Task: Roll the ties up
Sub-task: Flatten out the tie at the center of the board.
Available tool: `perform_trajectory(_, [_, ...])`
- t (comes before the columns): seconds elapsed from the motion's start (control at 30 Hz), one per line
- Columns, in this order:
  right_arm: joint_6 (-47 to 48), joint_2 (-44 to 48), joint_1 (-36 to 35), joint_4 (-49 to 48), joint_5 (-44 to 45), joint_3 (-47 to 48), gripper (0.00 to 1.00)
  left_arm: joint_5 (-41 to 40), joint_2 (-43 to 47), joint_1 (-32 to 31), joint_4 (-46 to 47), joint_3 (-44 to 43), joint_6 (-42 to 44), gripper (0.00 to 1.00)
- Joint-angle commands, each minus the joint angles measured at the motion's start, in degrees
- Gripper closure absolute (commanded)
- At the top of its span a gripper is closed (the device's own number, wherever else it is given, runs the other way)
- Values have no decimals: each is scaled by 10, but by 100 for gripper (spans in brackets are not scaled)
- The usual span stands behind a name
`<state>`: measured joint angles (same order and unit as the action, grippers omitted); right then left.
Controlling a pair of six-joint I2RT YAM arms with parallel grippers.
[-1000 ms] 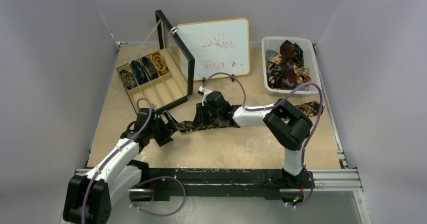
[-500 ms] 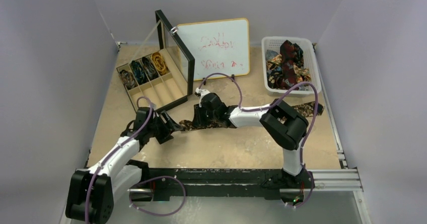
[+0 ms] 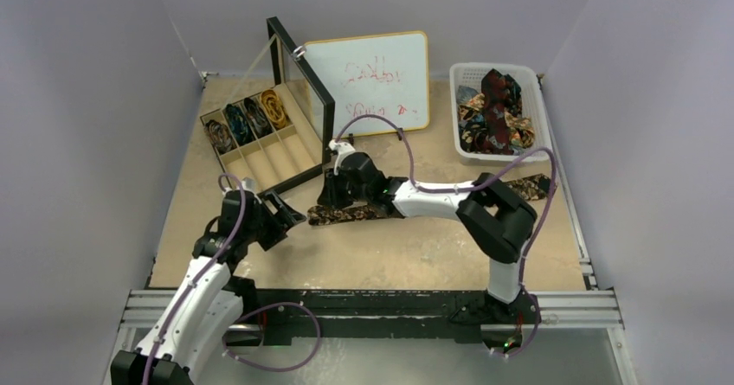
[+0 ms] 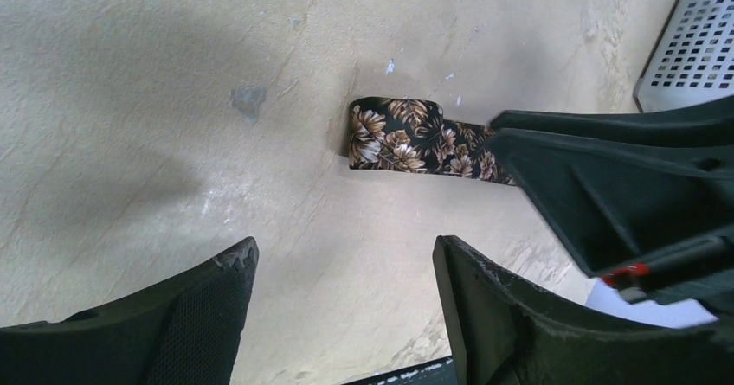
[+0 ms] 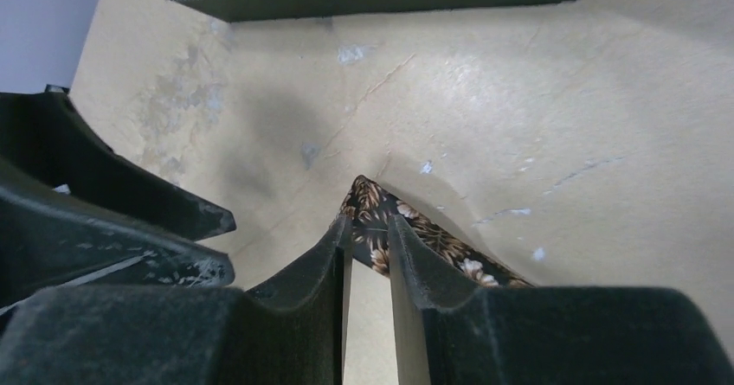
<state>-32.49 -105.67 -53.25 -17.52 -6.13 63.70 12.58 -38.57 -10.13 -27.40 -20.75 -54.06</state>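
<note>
A brown tie [image 3: 350,214] with a gold leaf pattern lies as a long strip across the table, running right toward the basket. Its left end [image 4: 398,138] curls slightly off the surface. My right gripper [image 3: 329,202] sits at that end with its jaws nearly together. The edge of the tie [image 5: 433,242] shows between the tips of this gripper [image 5: 368,225]. My left gripper [image 3: 281,214] stands open a short way left of the tie's end. Only bare table shows between the left gripper's [image 4: 342,255] fingers. Rolled ties [image 3: 247,117] fill the box's back compartments.
A black compartment box [image 3: 260,156] with its glass lid [image 3: 303,99] standing upright sits at the back left. A whiteboard [image 3: 372,82] leans behind it. A white basket [image 3: 459,151] holding loose ties [image 3: 495,112] stands at the back right.
My left arm has lifted slightly, staying just left of the tie's end. The right gripper has shifted slightly left and farther back, staying at the tie's end.
</note>
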Motion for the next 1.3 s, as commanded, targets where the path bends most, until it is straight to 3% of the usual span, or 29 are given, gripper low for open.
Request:
perform_trajectory(0.0, [-21,-48,-28,-3,1,33,76,-21,16,4,-31,-27,-17,27])
perform_trajectory(0.27, [-17,-120,-57,-4,-2,52,80,-37,24,4,-42,-35,-23,27])
perform_trajectory(0.57, [13,-95,-59,-23,-40,4,80,-8,-3,4,16,8,-10,26])
perform_trajectory(0.73, [43,-50,-59,-22,-93,-21,79,25,-44,4,58,29,2,36])
perform_trajectory(0.9, [78,-45,-57,-17,-147,-40,78,50,-39,4,76,35,11,40])
perform_trajectory(1.03, [87,-14,-54,-8,-158,-16,73,62,-25,4,62,37,12,43])
perform_trajectory(1.27, [57,61,-28,-11,-83,-31,54,81,-17,4,60,44,11,43])
